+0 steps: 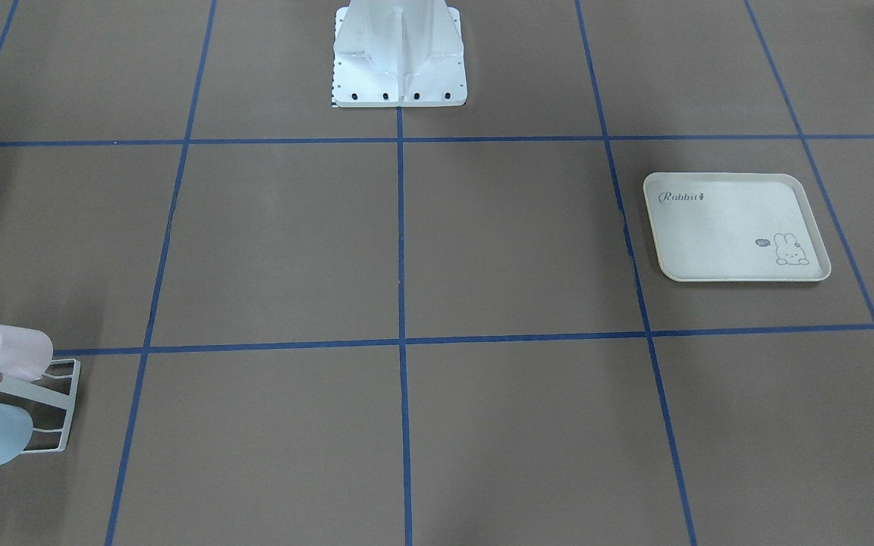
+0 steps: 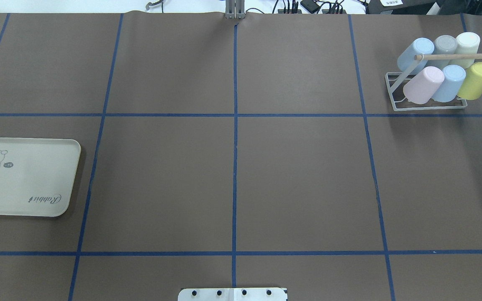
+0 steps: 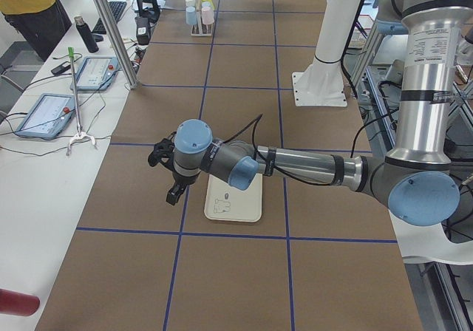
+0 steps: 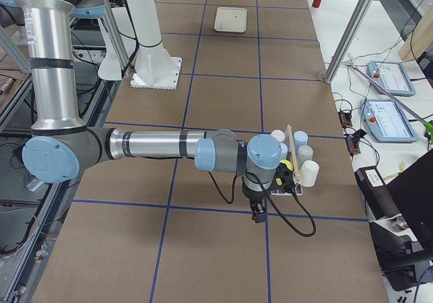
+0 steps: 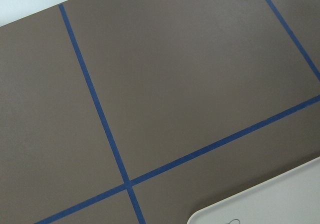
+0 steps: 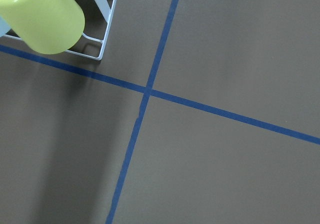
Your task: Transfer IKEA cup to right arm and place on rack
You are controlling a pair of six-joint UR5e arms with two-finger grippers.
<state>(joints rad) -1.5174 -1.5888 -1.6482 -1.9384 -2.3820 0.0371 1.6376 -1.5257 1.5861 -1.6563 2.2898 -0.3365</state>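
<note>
1. Rack (image 2: 406,75): white wire frame with a wooden rod (image 2: 458,55), which we log at the table's (image 2: 299,179) far right corner.
2. Cups, six, tilted on the rack. Near row: pink cup (image 2: 424,85), light blue cup (image 2: 449,82), yellow cup (image 2: 478,80). Back row: blue cup (image 2: 414,52), grey cup (image 2: 445,44), cream cup (image 2: 467,42).
3. Rabbit tray (image 2: 23,177): cream, on the table's left side.
4. Left gripper (image 3: 174,195): above the table, just beside the tray. We cannot tell whether its jaws are apart or together.
5. Right gripper (image 4: 258,214): above the table near the rack. We cannot tell how its jaws stand either.

I see my arms: silver tubes, pale-blue joint caps. Left arm (image 3: 303,167), right arm (image 4: 152,144). Printed label (image 3: 432,46). Black left gripper (image 3: 173,195), black cable (image 3: 242,126). White pedestal (image 1: 399,61), black bolts.
</note>
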